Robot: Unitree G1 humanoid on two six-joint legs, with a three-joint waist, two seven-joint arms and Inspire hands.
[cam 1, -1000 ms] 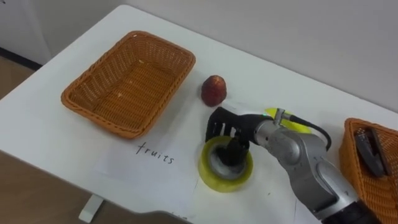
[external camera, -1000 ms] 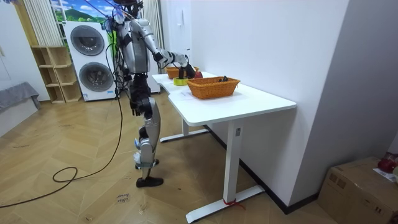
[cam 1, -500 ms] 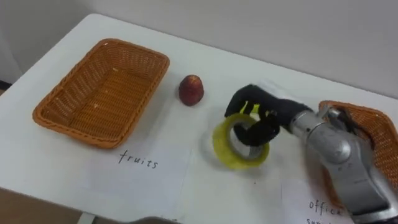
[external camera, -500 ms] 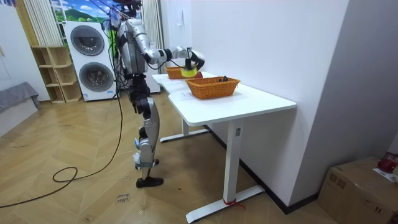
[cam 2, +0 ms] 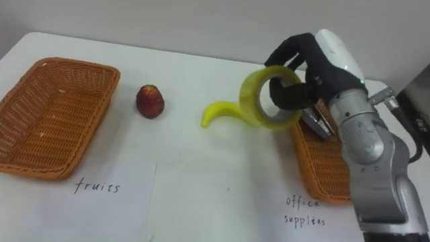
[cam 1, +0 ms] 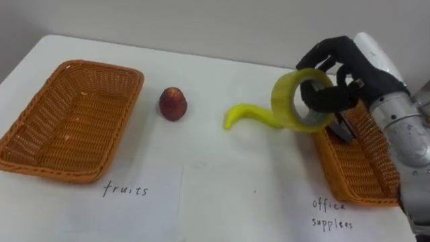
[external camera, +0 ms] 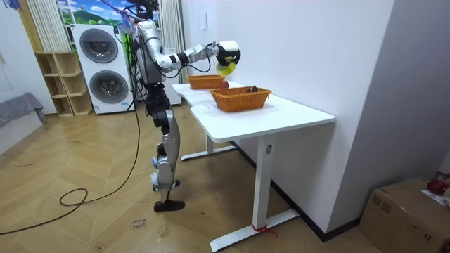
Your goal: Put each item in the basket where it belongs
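Tape roll [cam 1: 282, 101] now off the white table [cam 1: 222, 175], aloft in right hand [cam 1: 344, 59].

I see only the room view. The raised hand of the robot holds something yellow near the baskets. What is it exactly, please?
Observer: It is a yellow tape roll. The right hand has its fingers curled through the roll's hole.
Operator: Is it already inside the office supplies basket?
Observer: Not yet. The roll is held in the air at the left rim of the office supplies basket.
Operator: Which fruit is on the table?
Observer: A banana and a red fruit lie on the table between the two baskets. Neither is in the fruits basket.
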